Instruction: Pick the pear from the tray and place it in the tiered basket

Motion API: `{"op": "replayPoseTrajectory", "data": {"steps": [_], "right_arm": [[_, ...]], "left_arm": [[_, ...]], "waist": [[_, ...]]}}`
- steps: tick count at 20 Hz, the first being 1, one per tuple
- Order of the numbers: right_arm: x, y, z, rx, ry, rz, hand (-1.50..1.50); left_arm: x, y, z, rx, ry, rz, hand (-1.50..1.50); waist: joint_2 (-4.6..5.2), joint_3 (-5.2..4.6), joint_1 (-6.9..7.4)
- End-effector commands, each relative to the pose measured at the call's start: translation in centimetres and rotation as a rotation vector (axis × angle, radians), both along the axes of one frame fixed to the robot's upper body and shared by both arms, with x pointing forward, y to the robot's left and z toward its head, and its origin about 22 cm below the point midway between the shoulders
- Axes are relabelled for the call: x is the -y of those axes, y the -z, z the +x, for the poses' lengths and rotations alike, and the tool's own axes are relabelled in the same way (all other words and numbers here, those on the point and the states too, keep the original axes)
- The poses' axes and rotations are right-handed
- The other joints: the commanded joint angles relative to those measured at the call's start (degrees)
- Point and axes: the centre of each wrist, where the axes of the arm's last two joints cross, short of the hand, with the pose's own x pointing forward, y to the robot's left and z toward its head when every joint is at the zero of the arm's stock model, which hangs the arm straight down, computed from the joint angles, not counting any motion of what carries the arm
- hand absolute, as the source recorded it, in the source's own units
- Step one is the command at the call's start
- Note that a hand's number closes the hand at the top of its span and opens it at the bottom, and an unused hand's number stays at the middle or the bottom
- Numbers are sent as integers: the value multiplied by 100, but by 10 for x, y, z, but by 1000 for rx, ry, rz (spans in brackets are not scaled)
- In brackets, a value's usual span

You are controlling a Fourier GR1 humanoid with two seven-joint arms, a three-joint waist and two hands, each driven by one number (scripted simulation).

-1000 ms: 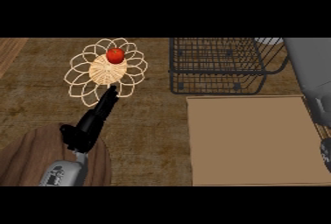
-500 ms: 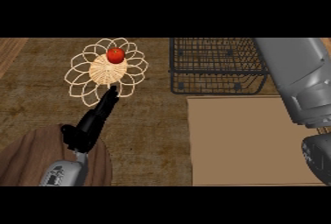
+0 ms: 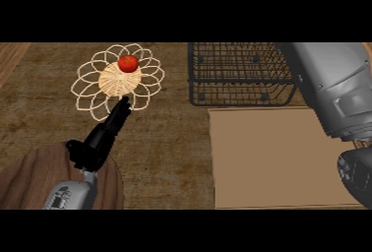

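pear (image 3: 129, 63) sits on the wicker tray (image 3: 91, 88), far left. left hand (image 3: 102, 135) lies just near of it, fingers straight. right hand (image 3: 356, 170) at right edge: finger state cannot be told.

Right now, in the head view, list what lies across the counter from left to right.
Left hand → woven tray with a red fruit on it → black wire tiered basket → tan board → right forearm, its hand at the right edge.

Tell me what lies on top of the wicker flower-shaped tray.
A red fruit sits on the woven centre of the wicker tray. The left hand covers the tray's near rim, so anything there is hidden.
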Motion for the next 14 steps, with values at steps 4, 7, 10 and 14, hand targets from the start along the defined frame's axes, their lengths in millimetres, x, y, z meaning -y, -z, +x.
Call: {"op": "replayPoseTrajectory", "data": {"steps": [4,7,10,14], "right_arm": [[23,-6,0,87,166,109,-150],[47,-25,-1,213,330,66,-150],[80,-33,-4,309,503,44,-150],[149,-37,-15,405,621,106,-150]], "left_arm": [[-4,5,-6,-26,-23,-8,0],[-5,-2,4,-19,-22,-5,0],[-4,-9,7,-13,-17,-1,0],[-6,3,4,-30,-20,-3,0]], "waist": [[7,-25,-18],[11,-27,-52],[35,-25,-2],[19,-20,-88]]}}
